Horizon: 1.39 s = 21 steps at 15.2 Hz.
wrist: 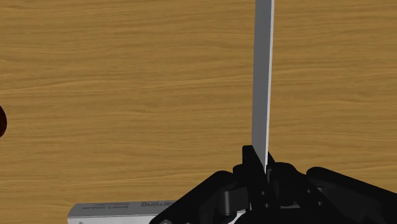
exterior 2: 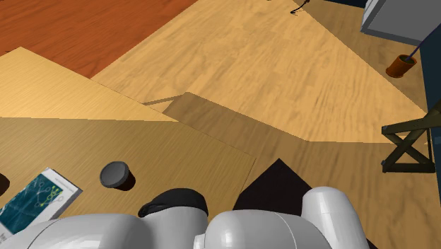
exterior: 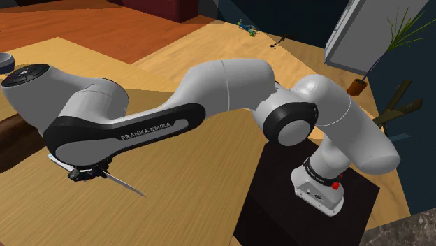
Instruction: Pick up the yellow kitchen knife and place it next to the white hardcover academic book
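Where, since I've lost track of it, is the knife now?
The knife is clasped in the fingers at the shoulder view's lower left, blade jutting over the wooden table.

I have the arm (exterior: 230, 87) stretched out from its base (exterior: 318, 187) toward the shoulder view's left. The elbow is raised, the forearm slopes down and the wrist sits low. The gripper (exterior: 87, 173) hangs under the wrist, pointing down. In the wrist view my fingers (wrist: 249, 160) are clamped on the knife (wrist: 262, 83), whose blade runs straight out from between them. In the second exterior view the white upper links (exterior 2: 283, 228) lie along the bottom edge.
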### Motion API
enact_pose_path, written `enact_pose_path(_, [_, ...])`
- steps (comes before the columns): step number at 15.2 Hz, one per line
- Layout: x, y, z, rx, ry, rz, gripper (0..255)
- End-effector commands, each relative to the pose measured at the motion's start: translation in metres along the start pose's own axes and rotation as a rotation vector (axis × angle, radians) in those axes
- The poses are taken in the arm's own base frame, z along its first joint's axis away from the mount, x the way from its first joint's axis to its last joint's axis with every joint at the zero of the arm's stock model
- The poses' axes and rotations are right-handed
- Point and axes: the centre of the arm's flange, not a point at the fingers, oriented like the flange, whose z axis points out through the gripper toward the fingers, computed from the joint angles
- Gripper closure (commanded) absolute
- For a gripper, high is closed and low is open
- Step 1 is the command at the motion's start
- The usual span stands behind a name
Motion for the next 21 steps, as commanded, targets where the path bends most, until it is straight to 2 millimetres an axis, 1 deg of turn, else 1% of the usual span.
enact_pose_path(1, [0.001, -0.002, 0.011, 0.000, 0.001, 0.001, 255])
enact_pose_path(13, [0.002, -0.002, 0.076, 0.000, 0.001, 0.001, 255])
enact_pose_path(21, [0.002, -0.002, 0.076, 0.000, 0.001, 0.001, 255])
